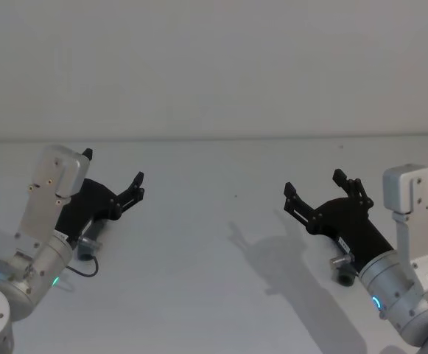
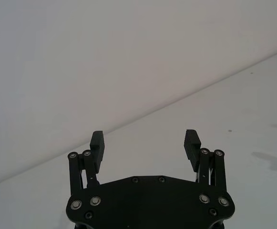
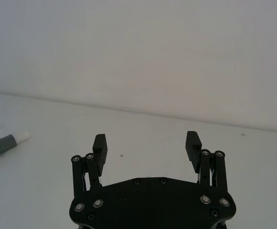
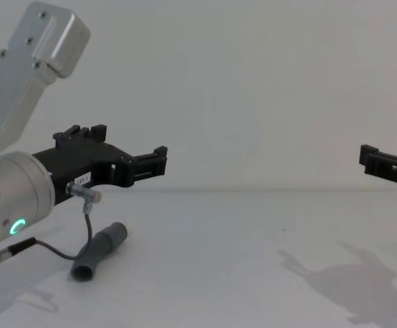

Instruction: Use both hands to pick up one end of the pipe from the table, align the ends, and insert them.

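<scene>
Nothing of the task proper is done yet, as far as I can judge. At about 8 o'clock on the tabletop (image 1: pixel 214 295), the left gripper (image 1: pixel 113 167) hangs above the surface and points toward 2 o'clock. Its jaws are spread wide with nothing between them. Just beneath its wrist one grey tube piece (image 4: pixel 101 251) lies flat, its open mouth turned toward the robot. A thin black cable (image 1: pixel 87 273) from the wrist loops close by.

At about 4 o'clock the right gripper (image 1: pixel 314 183) mirrors it. It points toward 10 o'clock, with its jaws equally wide and holding nothing. The second grey tube piece (image 1: pixel 344 274) seems to rest on the tabletop under that gripper's body, mostly hidden.

In the right wrist view a grey piece with a white tip (image 3: pixel 23 138) lies flat, well clear of the jaws. I cannot tell which of the two pieces it is.

The pieces lie well apart, each near its own gripper, and neither is grasped. Both grasps, the lift, lining up the tip with the mouth, and the push together all remain.
</scene>
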`<state>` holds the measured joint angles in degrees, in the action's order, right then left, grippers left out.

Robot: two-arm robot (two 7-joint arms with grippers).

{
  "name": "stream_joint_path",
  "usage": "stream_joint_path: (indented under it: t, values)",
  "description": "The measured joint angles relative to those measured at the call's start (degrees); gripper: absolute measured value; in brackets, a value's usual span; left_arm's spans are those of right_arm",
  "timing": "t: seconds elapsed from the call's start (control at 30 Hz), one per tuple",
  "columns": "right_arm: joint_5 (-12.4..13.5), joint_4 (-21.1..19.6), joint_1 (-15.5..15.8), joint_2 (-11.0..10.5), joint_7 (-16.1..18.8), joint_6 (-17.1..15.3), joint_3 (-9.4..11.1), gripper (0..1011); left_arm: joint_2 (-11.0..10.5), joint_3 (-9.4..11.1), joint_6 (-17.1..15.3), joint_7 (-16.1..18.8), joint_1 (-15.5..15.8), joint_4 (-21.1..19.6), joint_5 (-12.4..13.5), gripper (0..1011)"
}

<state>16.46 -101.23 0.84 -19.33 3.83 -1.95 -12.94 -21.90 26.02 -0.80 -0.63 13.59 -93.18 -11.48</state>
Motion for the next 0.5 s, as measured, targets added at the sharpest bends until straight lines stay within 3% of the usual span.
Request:
stream_joint_path:
  t: [0.5]
  values:
    - [0.0, 0.0, 0.0, 0.0, 0.0, 0.0, 0.0, 1002, 0.0, 0.0, 0.0, 0.0, 0.0, 0.0, 0.0, 1001]
